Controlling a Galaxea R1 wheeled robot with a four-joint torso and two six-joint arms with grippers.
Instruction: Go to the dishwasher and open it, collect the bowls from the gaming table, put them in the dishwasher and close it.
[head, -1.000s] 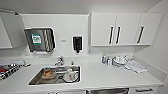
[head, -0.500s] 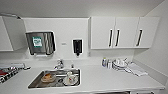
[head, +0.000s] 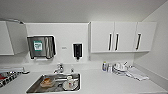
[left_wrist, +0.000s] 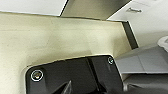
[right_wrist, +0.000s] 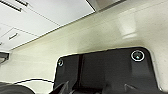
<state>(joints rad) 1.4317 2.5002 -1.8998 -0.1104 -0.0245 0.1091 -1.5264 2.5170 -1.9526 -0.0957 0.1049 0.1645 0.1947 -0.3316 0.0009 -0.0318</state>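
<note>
Dishwasher front lies somewhere below the white bench (head: 110, 82), under the head camera's edge, so its door cannot be judged. Wall cupboards (head: 122, 37) hang above the bench; right of the sink (head: 56, 82), washed crockery (head: 120, 67) drains on a cloth, while used dishes (head: 47, 82) wait inside the sink. Neither claw's opening can be told; both wrists face pale floor.

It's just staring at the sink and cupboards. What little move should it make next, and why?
Probably tilt its view downward. The head view takes in the sink, the countertop and the wall cabinets, while the dishwasher it must open would sit under the counter, below what the camera now covers.
</note>
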